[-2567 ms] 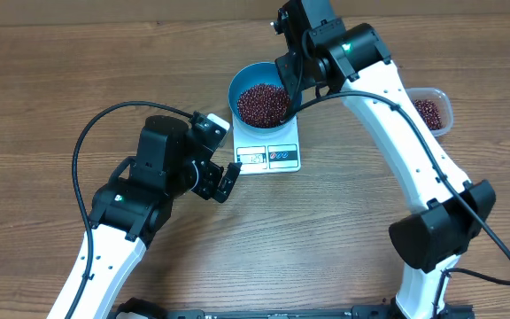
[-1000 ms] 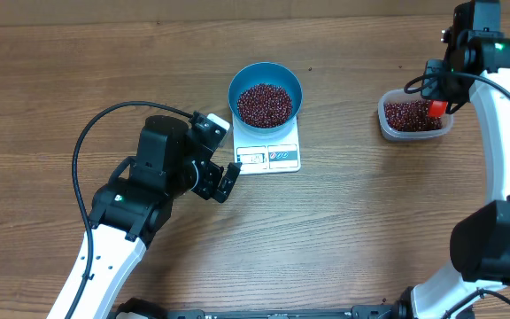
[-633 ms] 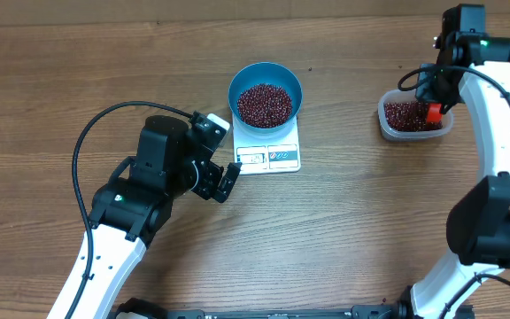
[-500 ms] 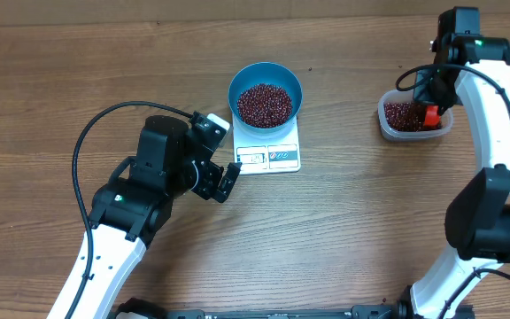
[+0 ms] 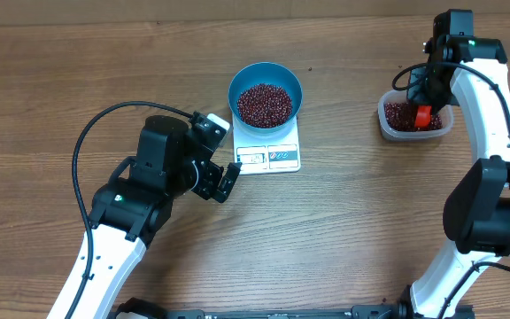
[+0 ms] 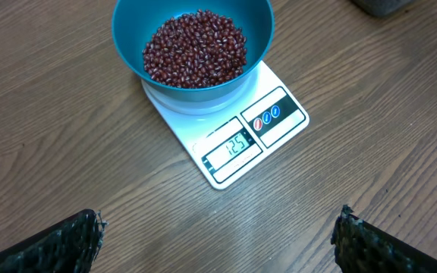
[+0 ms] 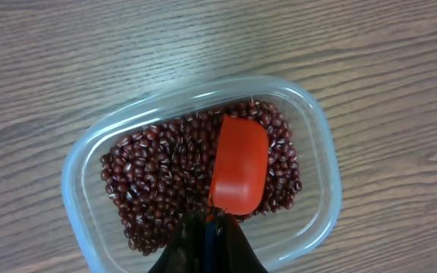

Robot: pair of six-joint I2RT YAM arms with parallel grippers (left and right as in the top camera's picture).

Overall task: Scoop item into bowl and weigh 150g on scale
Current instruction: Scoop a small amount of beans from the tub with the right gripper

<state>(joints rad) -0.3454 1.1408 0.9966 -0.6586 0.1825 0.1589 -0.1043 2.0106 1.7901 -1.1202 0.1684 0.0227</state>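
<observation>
We see the round bright blue plastic bowl [image 5: 236, 81] sitting on the small flat white kitchen scale [image 5: 268, 157] at the upper centre of the overhead view, heaped with small dark red-brown beans [image 5: 264, 104]. Our left hand [image 5: 222, 180] hovers just lower left of the scale, spread wide and holding nothing. At the upper right, our right hand [image 7: 207, 227] is clamped on the handle of a red plastic scoop [image 7: 239, 163], whose cup lies on more beans in a clear rounded-rectangular plastic tub [image 7: 317, 152] on the wooden worktop [image 5: 343, 221].

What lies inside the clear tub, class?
Red-brown beans and a red scoop over them, its handle in the shut right gripper. The tub floor and the beans under the scoop are covered.
</observation>
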